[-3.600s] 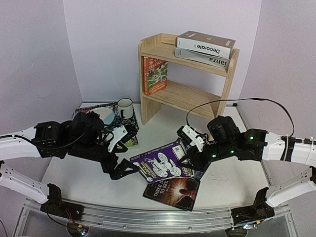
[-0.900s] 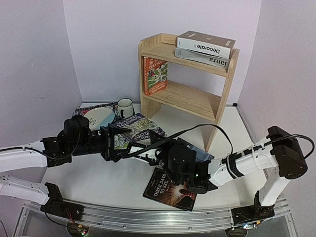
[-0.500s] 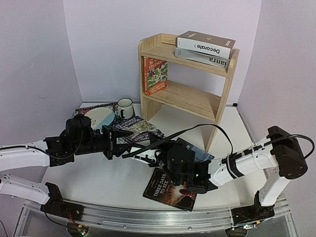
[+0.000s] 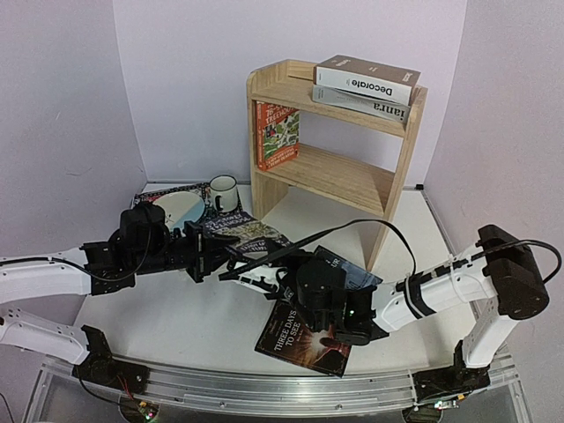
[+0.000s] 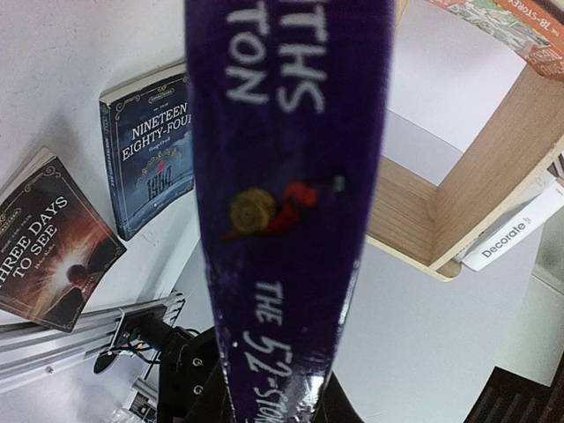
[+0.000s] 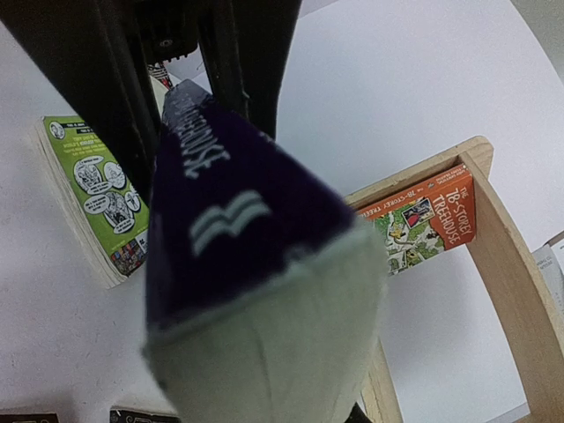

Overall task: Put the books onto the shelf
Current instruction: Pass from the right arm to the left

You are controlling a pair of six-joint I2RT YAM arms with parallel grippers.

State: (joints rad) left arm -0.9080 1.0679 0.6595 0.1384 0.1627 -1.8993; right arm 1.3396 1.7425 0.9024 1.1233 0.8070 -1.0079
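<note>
Item: purple book (image 4: 247,233), held aloft just in front of the shelf (image 4: 330,176). Left end effector (image 4: 211,250) and right end effector (image 4: 251,267) both pinch it. Step, I'd judge: handover. Next calls for one releasing, the other standing it beside the orange book (image 4: 277,134).

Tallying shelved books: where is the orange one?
In the top view, the orange book stands upright on the shelf, at the left end of its lower tier.
</note>
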